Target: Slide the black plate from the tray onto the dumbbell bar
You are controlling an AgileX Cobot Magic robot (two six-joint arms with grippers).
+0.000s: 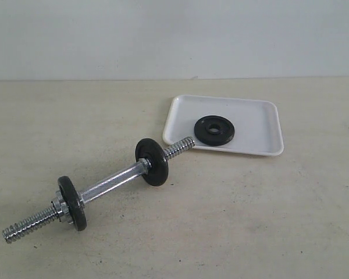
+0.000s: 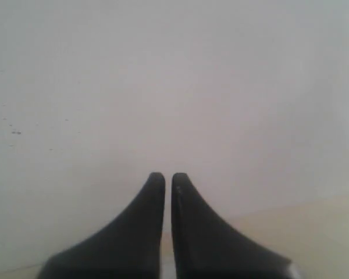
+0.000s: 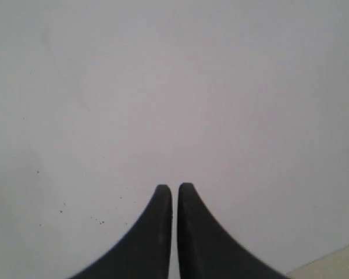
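The black plate [image 1: 214, 129] lies flat in the white tray [image 1: 262, 125] at the back right of the table. The dumbbell bar [image 1: 107, 186] lies slanted at the front left, with one matching black disc [image 1: 152, 161] near its far threaded end and another [image 1: 73, 203] beside a chrome nut [image 1: 58, 206] near its front end. Neither arm shows in the exterior view. My left gripper [image 2: 168, 176] is shut with nothing in it and faces a pale wall. My right gripper [image 3: 174, 187] is likewise shut and empty, facing the same pale wall.
The beige tabletop [image 1: 250, 221] stretches bare across the front right. A pale wall [image 1: 174, 35] rises behind the table's far edge. A strip of the tabletop [image 2: 314, 232] shows low in the left wrist view.
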